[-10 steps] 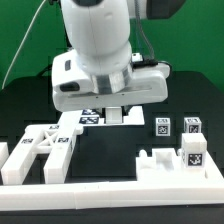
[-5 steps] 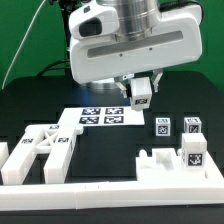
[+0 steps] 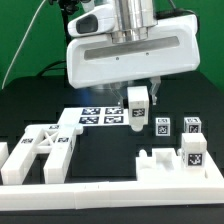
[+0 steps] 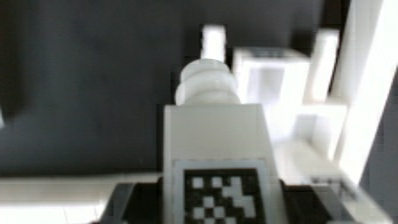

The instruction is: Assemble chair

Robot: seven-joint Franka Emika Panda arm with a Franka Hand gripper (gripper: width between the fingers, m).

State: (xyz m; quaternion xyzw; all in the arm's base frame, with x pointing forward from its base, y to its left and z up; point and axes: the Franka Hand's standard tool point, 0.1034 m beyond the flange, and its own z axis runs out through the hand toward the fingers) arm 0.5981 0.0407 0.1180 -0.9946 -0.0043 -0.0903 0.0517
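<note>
My gripper (image 3: pixel 138 97) is shut on a white leg bar (image 3: pixel 136 110) with a black-and-white tag and holds it upright above the table, over the near right corner of the marker board (image 3: pixel 98 117). In the wrist view the bar (image 4: pixel 217 120) runs away from the gripper (image 4: pixel 219 200), its tag between the dark fingers (image 4: pixel 143 203). The cross-braced frame (image 3: pixel 45 150) lies at the exterior view's front left. Two small tagged pieces (image 3: pixel 161 127) (image 3: pixel 190 125) stand at the right. A blocky slab (image 3: pixel 162 165) with a tagged block (image 3: pixel 192 151) sits front right.
A long low white border rail (image 3: pixel 110 190) runs along the front edge. The black table (image 3: pixel 105 150) lies between the frame and the slab. White pieces (image 4: pixel 276 75) show blurred beyond the bar in the wrist view.
The gripper has risen from the table with the leg bar in it and shifted toward the exterior view's right. The marker board is now uncovered.
</note>
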